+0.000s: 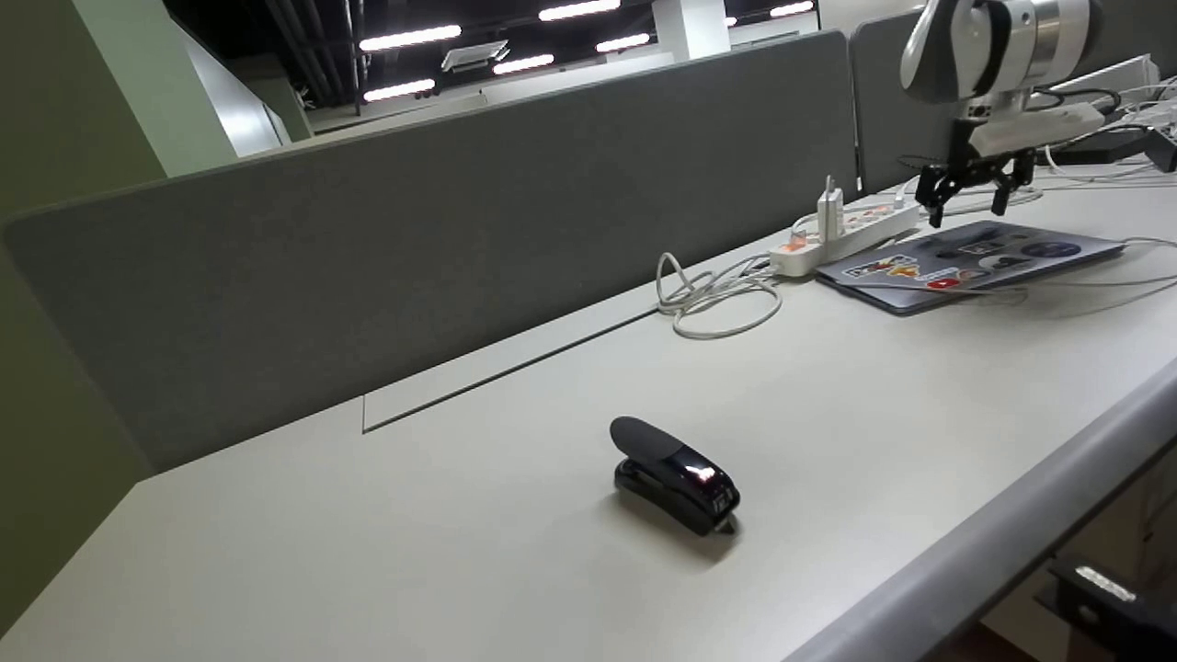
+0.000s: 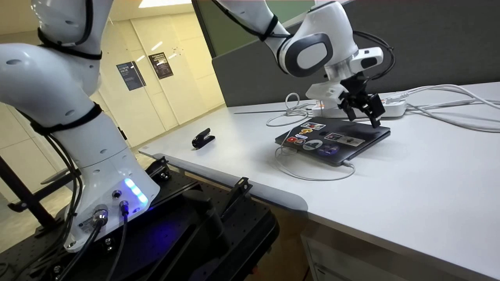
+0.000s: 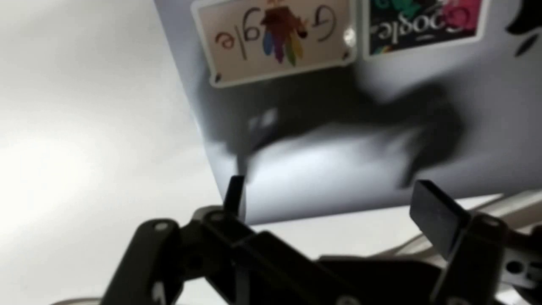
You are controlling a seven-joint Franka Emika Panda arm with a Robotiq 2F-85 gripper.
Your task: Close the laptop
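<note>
The grey laptop (image 1: 975, 261) lies on the white desk with stickers on its upward-facing lid; it also shows in an exterior view (image 2: 332, 136) and the wrist view (image 3: 322, 156). The lid looks flat on the base; whether a small gap is left between them I cannot tell. My gripper (image 1: 967, 213) is above the laptop's edge on the power-strip side, fingers pointing down, apart from the lid. It is open and empty, as the wrist view (image 3: 330, 195) shows, with wide-spread fingertips near a lid corner. It also shows in an exterior view (image 2: 363, 120).
A white power strip (image 1: 851, 237) with plugs and cables stands behind the laptop, beside the grey partition (image 1: 460, 257). A white cable (image 2: 312, 178) plugs into the laptop's side and loops over the desk. A black stapler (image 1: 676, 476) lies on the desk, away from the laptop.
</note>
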